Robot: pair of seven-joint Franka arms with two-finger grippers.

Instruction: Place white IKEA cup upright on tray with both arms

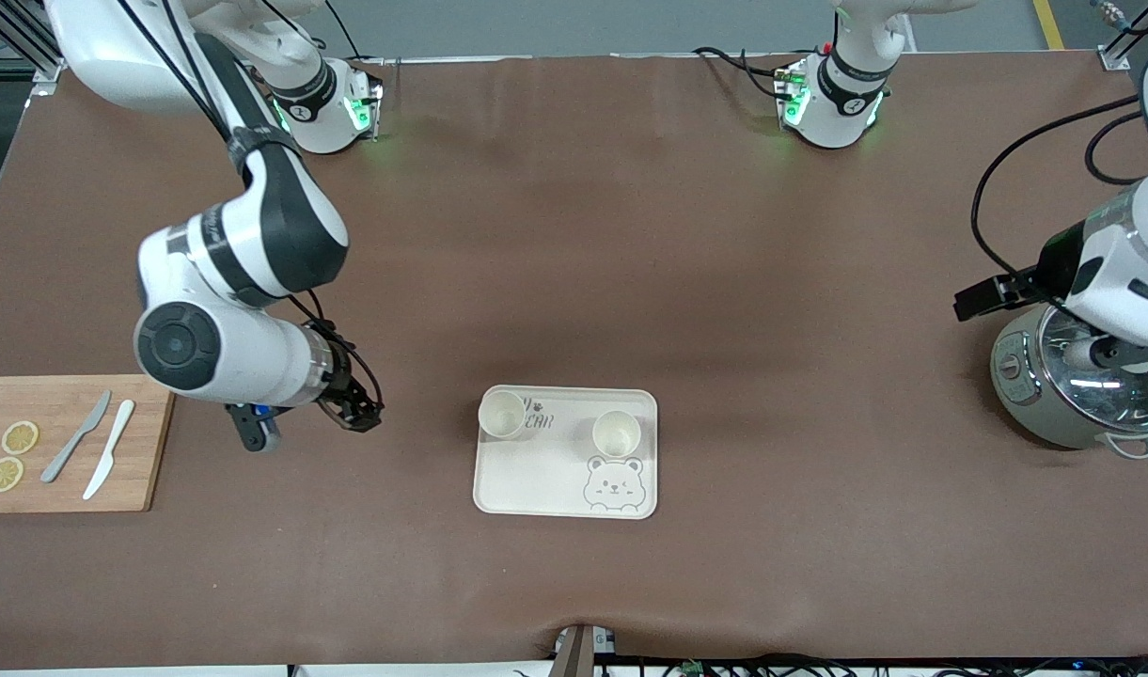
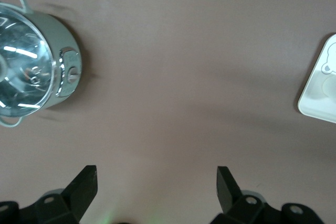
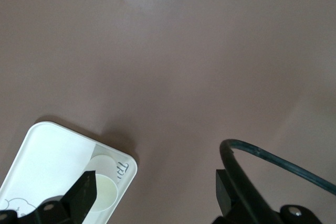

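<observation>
While both arms hang clear of the tray [image 1: 536,489], we see two white cups standing upright on it, mouths up. One cup [image 1: 502,414] sits at the tray's corner toward the right arm's end of the table, partly covering the grey lettering [image 1: 539,415]. The other cup [image 1: 616,433] stands toward the left arm's end, just above the bear-face drawing [image 1: 613,484] and farther from the front camera than it. The two cups are apart from each other, with bare tray between them.

We find the right gripper [image 1: 357,412] over the brown table [image 1: 574,235], between the wooden cutting board [image 1: 141,470] and the tray. Its jaws are spread wide and hold nothing; in the right wrist view the two dark fingers [image 3: 84,195] frame bare table, with the tray corner [image 3: 47,156] and one cup [image 3: 105,190] beside them.

We place the left gripper [image 2: 156,184] over the table at the left arm's end, beside the silver-green cooker pot [image 1: 1062,385]. In the left wrist view its fingers [image 2: 84,187] stand wide apart and empty, the pot [image 2: 37,72] lies to one side and the tray's edge [image 2: 315,98] to the other.

On the cutting board we see two lemon slices [image 1: 11,456], a grey knife [image 1: 75,437] and a white knife [image 1: 109,449], lying side by side.
</observation>
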